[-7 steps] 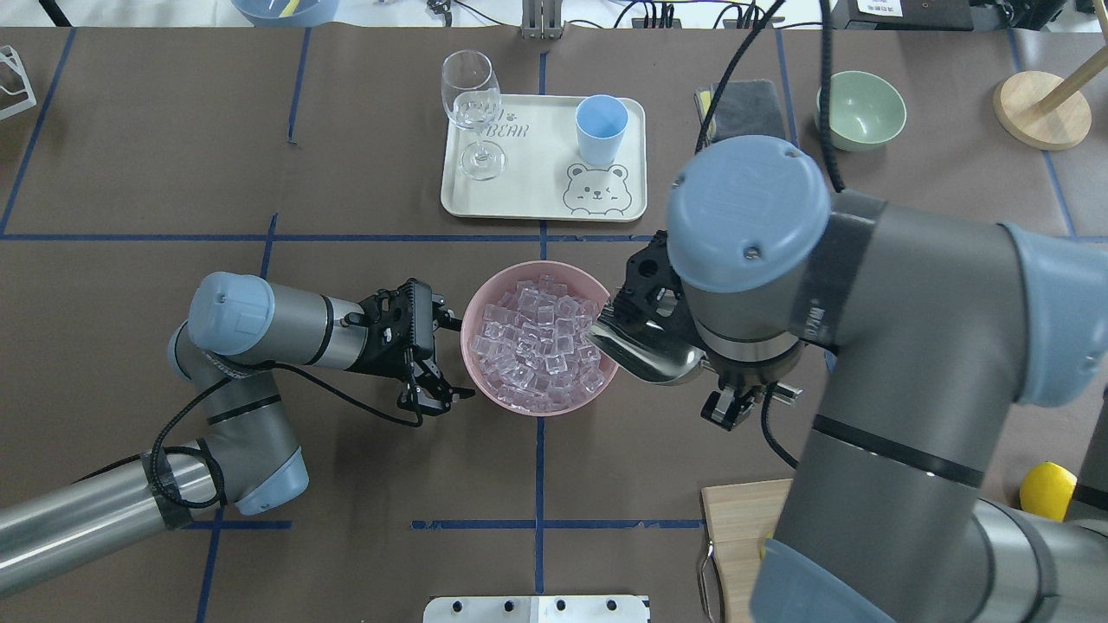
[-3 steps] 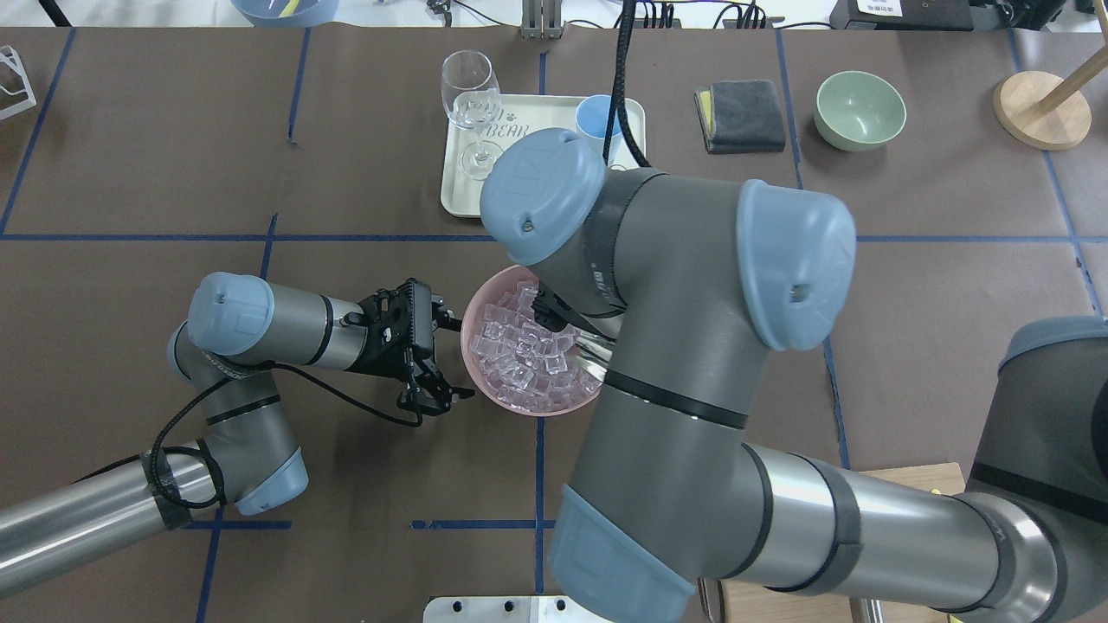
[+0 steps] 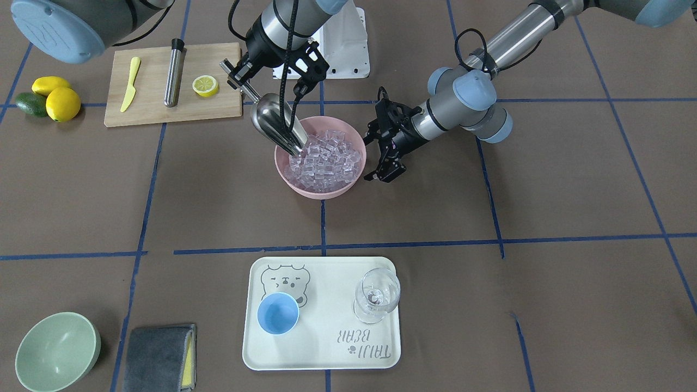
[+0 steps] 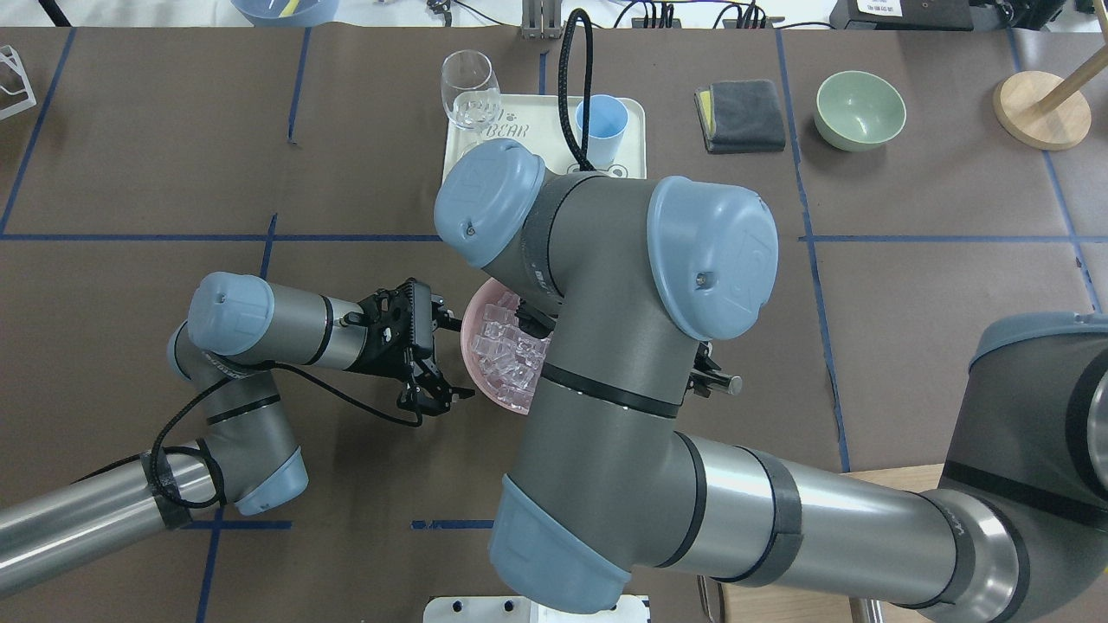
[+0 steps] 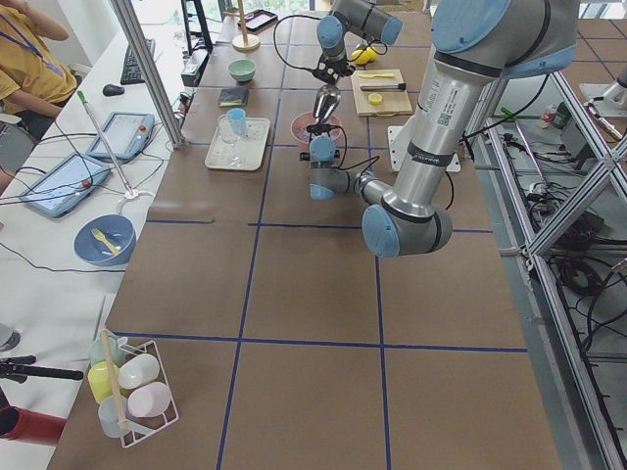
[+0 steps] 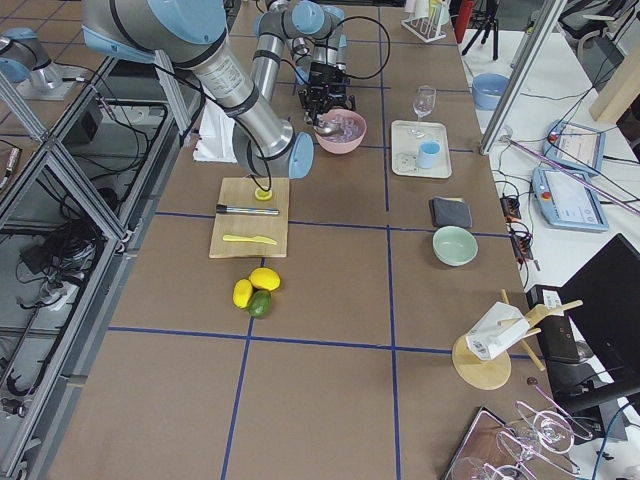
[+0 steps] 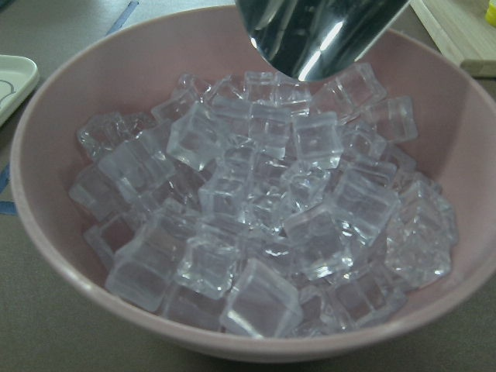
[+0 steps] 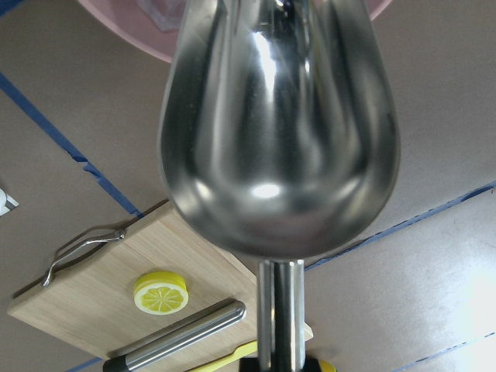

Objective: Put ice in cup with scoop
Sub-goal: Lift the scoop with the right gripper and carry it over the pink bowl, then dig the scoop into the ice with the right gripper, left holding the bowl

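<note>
Scoop (image 3: 275,122): handle clamped in right pincer (image 3: 240,81); trough tilted down; tip over ice (image 7: 271,209) in pink bowl (image 3: 318,190) | left pincer (image 4: 452,359): held apart beside bowl | cup (image 3: 277,313): set on tray (image 3: 326,272)

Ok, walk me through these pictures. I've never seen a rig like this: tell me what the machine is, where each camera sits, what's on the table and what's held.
These are two robot arms at a table, each ending in a two-finger gripper. One picture looks down from behind the robot, one faces it from across the table, two look in from the table's ends, and two come from cameras on the wrists. The right gripper holds a steel scoop by its handle, its tip down at the ice in a pink bowl. The left gripper sits open beside the bowl. A blue cup stands empty on a tray.
</note>
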Controlling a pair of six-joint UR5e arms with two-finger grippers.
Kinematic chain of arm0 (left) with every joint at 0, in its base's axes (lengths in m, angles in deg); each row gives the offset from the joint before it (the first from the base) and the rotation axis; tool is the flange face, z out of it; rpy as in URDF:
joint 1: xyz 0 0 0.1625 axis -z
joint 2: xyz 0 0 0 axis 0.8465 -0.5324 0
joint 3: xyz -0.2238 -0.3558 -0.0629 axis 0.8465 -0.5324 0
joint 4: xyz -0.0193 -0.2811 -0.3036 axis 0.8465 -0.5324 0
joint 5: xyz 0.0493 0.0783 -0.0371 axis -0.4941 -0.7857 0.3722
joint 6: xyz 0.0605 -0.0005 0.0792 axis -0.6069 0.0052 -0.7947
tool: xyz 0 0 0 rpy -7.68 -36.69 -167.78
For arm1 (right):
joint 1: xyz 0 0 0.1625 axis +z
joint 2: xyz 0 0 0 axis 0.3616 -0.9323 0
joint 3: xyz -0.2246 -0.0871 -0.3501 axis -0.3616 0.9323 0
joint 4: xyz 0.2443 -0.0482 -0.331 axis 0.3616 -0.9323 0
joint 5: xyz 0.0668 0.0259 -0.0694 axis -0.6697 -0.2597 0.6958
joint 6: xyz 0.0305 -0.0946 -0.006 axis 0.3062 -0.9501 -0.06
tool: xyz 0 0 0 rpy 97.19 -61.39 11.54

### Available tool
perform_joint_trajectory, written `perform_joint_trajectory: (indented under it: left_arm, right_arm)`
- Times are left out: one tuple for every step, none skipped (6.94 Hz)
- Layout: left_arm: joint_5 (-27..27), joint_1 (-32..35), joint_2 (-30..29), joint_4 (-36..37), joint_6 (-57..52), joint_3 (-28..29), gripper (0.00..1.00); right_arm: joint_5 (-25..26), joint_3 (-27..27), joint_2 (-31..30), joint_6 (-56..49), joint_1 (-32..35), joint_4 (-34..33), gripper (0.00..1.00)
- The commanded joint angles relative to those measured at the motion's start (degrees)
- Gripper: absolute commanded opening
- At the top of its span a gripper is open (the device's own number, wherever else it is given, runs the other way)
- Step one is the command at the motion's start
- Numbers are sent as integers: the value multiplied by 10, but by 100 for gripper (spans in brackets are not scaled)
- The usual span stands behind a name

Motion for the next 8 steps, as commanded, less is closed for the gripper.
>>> perform_joint_trajectory:
  left_arm:
    - [0, 0, 0, 0, 0, 0, 100]
    - [0, -1, 0, 0, 0, 0, 100]
    - [0, 0, 0, 0, 0, 0, 100]
    - [0, 0, 1, 0, 0, 0, 100]
    - [0, 0, 0, 0, 0, 0, 100]
    - [0, 0, 0, 0, 1, 0, 100]
    - [0, 0, 0, 0, 1, 0, 100]
    - [0, 0, 0, 0, 1, 0, 100]
  right_arm:
    - [8, 23, 16, -4, -3, -23, 0]
    - [19, 67, 41, -5, -7, -23, 0]
    - [24, 104, 61, -5, -11, -22, 0]
    - [25, 106, 61, -5, -17, -21, 0]
    - [28, 113, 61, -5, -21, -20, 0]
    - [38, 130, 67, -5, -25, -15, 0]
    - [40, 139, 73, -5, -25, -5, 0]
    - [41, 143, 73, -5, -25, 10, 0]
